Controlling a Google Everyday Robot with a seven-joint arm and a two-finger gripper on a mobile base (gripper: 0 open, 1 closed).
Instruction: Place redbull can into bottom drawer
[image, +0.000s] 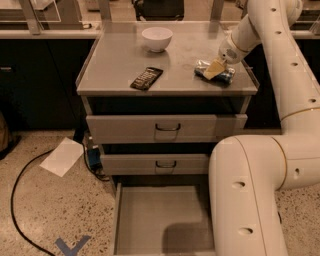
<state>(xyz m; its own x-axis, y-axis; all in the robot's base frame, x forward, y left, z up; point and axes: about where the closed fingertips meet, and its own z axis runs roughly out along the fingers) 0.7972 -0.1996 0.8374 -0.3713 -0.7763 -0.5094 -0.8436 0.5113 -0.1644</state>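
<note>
The redbull can lies on its side on the right part of the grey cabinet top; its silver end points left and its blue end right. My gripper is down on the can's middle and covers part of it. The bottom drawer is pulled open below, a shallow grey tray with nothing in it. My arm's large white link hides the drawer's right side.
A white bowl stands at the back of the top and a flat black remote-like slab lies near its middle. The two upper drawers are shut. White paper, a black cable and blue tape lie on the floor at left.
</note>
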